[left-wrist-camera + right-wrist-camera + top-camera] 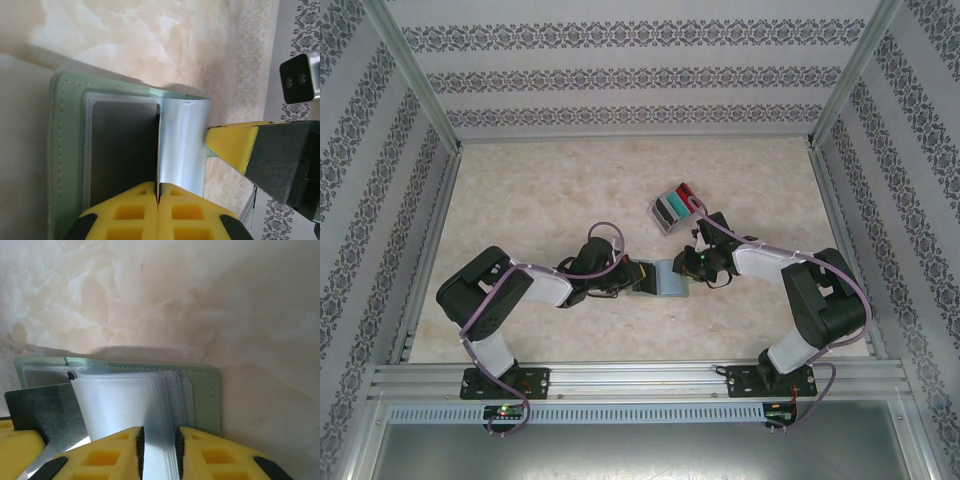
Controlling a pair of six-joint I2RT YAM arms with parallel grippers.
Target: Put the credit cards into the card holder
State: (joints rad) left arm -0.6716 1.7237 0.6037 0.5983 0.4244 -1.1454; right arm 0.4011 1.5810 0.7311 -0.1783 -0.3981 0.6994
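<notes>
Left claw [157, 194] is pinched tight on a dark grey card [45, 410], which the left wrist view shows almost edge-on. The card reaches over one half of the open holder [200, 385]; whether its tip sits in a pocket cannot be told. Right claw [159, 440] loosely straddles the holder's clear sleeves [125, 405], its fingers cut off by the frame. The green holder lies flat on the table [540, 190] between both claws, largely covered from above. Just beyond, a tray [656, 214] holds more cards [670, 208], red and teal, the rest indistinct.
</notes>
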